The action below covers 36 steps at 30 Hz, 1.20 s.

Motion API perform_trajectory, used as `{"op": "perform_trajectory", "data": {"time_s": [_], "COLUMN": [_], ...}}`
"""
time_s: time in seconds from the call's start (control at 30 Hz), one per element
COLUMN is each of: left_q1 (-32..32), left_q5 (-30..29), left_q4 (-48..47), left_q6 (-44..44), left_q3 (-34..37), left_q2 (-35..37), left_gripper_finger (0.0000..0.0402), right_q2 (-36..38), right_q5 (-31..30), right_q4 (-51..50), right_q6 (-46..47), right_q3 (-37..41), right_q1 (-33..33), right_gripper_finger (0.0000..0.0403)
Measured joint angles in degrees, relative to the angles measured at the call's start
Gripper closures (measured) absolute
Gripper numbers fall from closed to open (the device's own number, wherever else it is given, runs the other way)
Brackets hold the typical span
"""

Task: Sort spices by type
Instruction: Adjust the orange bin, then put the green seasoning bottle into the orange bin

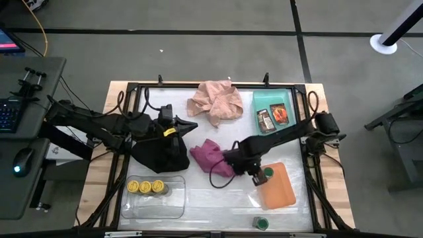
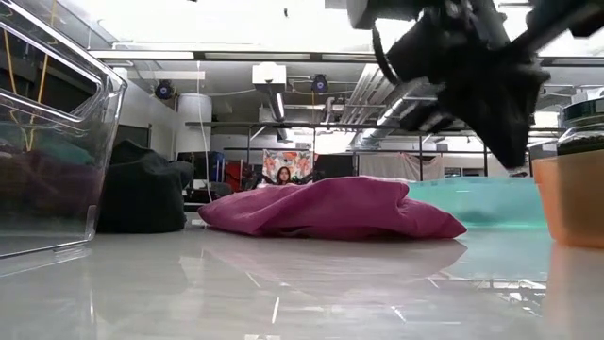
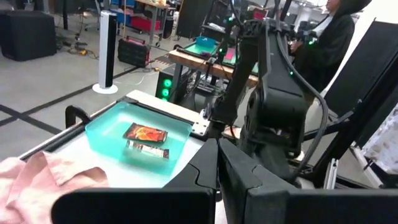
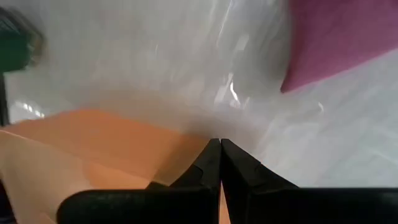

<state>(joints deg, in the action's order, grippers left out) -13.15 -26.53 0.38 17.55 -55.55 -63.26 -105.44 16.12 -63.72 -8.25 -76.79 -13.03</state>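
On the white tabletop (image 1: 218, 205), the right gripper (image 1: 256, 177) hung over the left edge of the flat orange plastic tray (image 1: 277, 188), its two dark fingers (image 4: 219, 163) pressed together with nothing between them, as the right wrist view showed against the orange surface. A small round green-lidded jar (image 1: 268, 174) stood on that tray just beside the gripper, and a second green-lidded jar (image 1: 260, 222) stood on the table near the front edge, apart from the tray. Three small round yellow-lidded jars (image 1: 147, 187) sat in a row, touching one another, at the back of the clear plastic tray (image 1: 155, 205) at the front left. In the teal plastic tray (image 1: 274, 100) at the back right lay two flat rectangular packets side by side, the dark brown packet (image 1: 265, 119) to the left of the orange-red packet (image 1: 279, 114). The left gripper (image 1: 190, 125) was held above the table near the black cloth (image 1: 160, 153), pointing toward the crumpled pale pink cloth (image 1: 215, 101); its fingers (image 3: 217, 171) were also closed tight and held nothing. A bunched magenta cloth (image 1: 210, 155) lay in the middle of the table, between the black cloth and the right arm. In the left wrist view, a person in a dark hooded top (image 3: 333, 43) stood beyond the table.
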Motion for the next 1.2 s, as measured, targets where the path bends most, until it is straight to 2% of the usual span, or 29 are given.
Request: {"op": "perform_trajectory", "data": {"time_s": [0.27, 0.53, 0.63, 0.77, 0.87, 1.0, 1.07, 1.2], "left_q1": [0.0, 0.0, 0.21, 1.06, 1.67, 1.9, 1.68, 1.68], "left_q5": [-0.28, -1.26, -1.29, -1.29, -1.33, -1.06, -1.0, -0.87], "left_q4": [-0.7, -1.27, -1.41, -1.85, -2.03, -4.28, -6.24, -10.5], "left_q6": [0.27, 0.27, 0.25, -0.46, -1.69, -1.56, -1.03, 1.62], "left_q3": [0.0, 0.0, 0.0, 0.0, 0.0, 0.0, 0.0, 0.0], "left_q2": [0.0, -0.04, -0.04, 0.14, 1.08, 2.66, 2.96, 2.98], "left_gripper_finger": [0.0401, 0.0401, 0.0401, 0.0401, 0.0401, 0.0402, 0.0401, 0.0402], "right_q2": [-4.08, -4.4, -4.33, -2.64, -0.17, 6.13, 9.8, 13.91], "right_q5": [-0.5, -3.9, -4.29, -8.71, -9.82, -3.5, -2.47, -6.5], "right_q4": [-1.51, -10.93, -11.59, -10.74, -8.91, -0.94, 2.83, 5.66], "right_q6": [-1.9, -6.37, -7.17, -6.66, -2.28, 11.36, 18.53, 34.78], "right_q3": [0.04, 0.04, 0.04, -1.14, -3.7, -4.56, -4.15, -4.02], "right_q1": [-0.93, -0.3, 0.24, 1.41, 2.74, 1.85, -2.12, -14.16], "right_gripper_finger": [0.0403, 0.0403, 0.0403, 0.0403, 0.0403, 0.0403, 0.0403, 0.0403]}}
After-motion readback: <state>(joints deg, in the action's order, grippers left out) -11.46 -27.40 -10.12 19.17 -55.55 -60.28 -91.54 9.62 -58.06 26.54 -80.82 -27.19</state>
